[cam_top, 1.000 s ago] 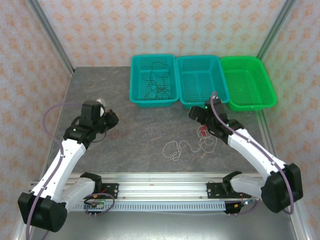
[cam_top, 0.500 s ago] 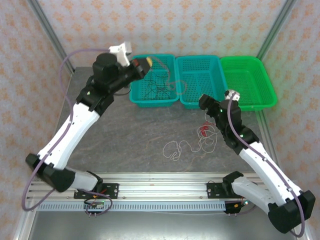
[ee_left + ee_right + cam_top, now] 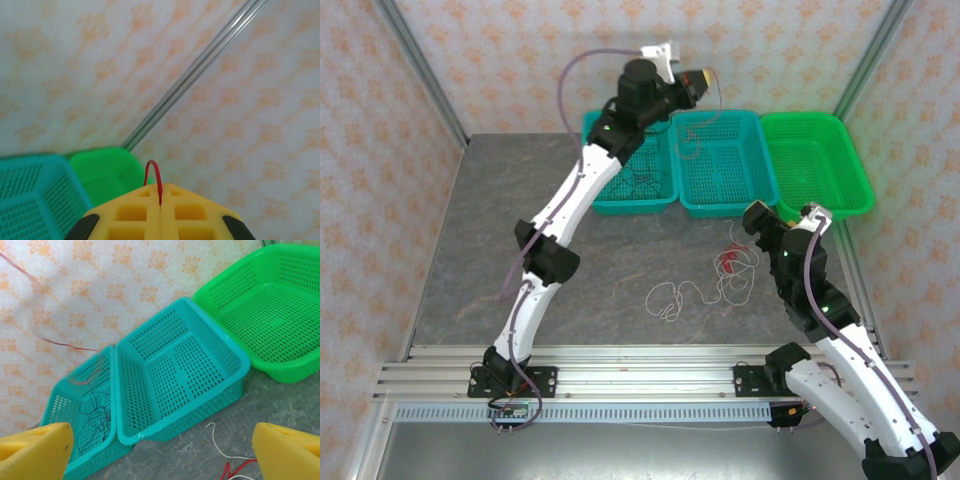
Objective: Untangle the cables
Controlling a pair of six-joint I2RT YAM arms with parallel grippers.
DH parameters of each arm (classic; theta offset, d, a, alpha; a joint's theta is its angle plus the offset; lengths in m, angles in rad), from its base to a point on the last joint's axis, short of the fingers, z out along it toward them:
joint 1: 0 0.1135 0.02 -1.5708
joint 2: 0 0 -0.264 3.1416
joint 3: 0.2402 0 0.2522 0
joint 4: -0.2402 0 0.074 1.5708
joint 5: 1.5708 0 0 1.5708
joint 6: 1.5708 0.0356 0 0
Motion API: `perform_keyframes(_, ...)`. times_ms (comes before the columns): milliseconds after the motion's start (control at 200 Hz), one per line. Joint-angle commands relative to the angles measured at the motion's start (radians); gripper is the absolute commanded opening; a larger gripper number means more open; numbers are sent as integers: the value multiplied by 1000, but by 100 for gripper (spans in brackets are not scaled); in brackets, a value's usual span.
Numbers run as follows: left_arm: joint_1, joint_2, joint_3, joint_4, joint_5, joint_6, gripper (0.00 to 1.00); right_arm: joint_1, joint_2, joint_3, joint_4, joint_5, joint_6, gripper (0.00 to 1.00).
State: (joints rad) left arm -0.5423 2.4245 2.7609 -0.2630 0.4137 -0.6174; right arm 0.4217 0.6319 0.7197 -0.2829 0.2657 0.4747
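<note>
Left arm swung up toward 12 o'clock.
Left gripper clenches red cable, now above middle teal basket; right gripper gapes, shifted toward 3 o'clock.

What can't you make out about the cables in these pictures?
- Left wrist view: the red cable shows as a small loop above the shut left gripper, which hides the rest.
- Right wrist view: the white cable is cut off by the bottom edge.
- Top view: whether red and white are knotted where they meet is too small to tell.
- Black cable in the teal basket: too thin to trace.
</note>
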Motion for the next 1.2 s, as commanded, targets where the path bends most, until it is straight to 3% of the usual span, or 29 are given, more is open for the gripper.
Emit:
perform_keyframes(0, -31, 42, 3, 11, 12, 93, 0, -5, -6, -17, -28, 18, 5, 93)
perform_keyframes(150, -72, 99, -64, -8, -48, 203, 0, -6, -1, -22, -25, 10, 5, 93)
perform_keyframes(330, -79, 153, -113, -74, -167, 232, 0, -6, 4, -26, -26, 6, 8, 93)
perform_keyframes(370, -79, 161, -116, -91, -186, 235, 6, -6, 6, -28, -28, 5, 11, 93)
perform_keyframes(515, -78, 142, -116, -150, -221, 252, 46, -6, 17, -27, -39, 13, 16, 93)
perform_keyframes(636, -79, 46, -166, -168, -235, 282, 61, -6, 43, -26, -68, 28, 28, 93)
perform_keyframes(761, -77, -181, -453, -26, -255, 291, 65, -11, 128, -2, -129, 13, 34, 93)
perform_keyframes(946, -76, -601, -996, 247, -263, 278, 65, -67, 385, 75, -245, -135, 37, 93)
perform_keyframes(1196, -77, -994, -1502, 276, -262, 286, 66, -103, 645, 34, -122, -335, 7, 90)
